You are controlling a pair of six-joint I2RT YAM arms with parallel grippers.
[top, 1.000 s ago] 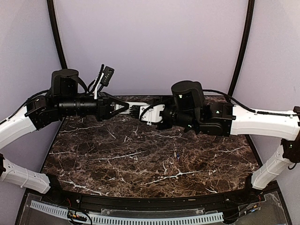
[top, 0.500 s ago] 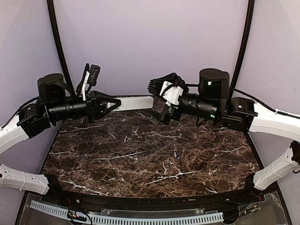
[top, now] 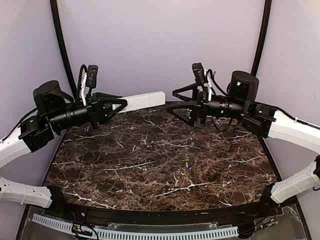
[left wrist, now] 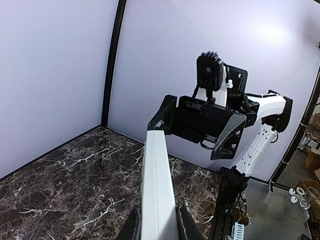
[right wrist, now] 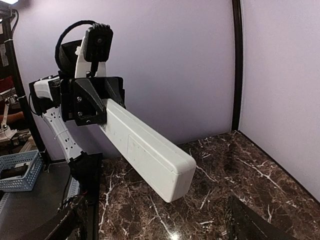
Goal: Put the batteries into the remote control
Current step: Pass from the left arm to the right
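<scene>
Remote control (top: 145, 101) is in the air above the far left of the table (top: 150, 150), one end clamped in the left gripper (top: 122, 105). The right gripper (top: 172, 101) faces its free end, jaws wide, empty, not touching. A battery (top: 187, 164) appears to lie mid-table. The remote's compartment panel looks shut, contents unseen. It needs opening under a firm clamp.

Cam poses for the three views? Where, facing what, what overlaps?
Top external: above and behind the bases, looking down on the table; both arms show, left gripper shut on the remote control, right gripper open.
Left wrist: looks along the remote control at the right gripper; own fingers at bottom edge.
Right wrist: faces the left gripper; own fingers at bottom.
Shared: the remote control, in all three.
</scene>
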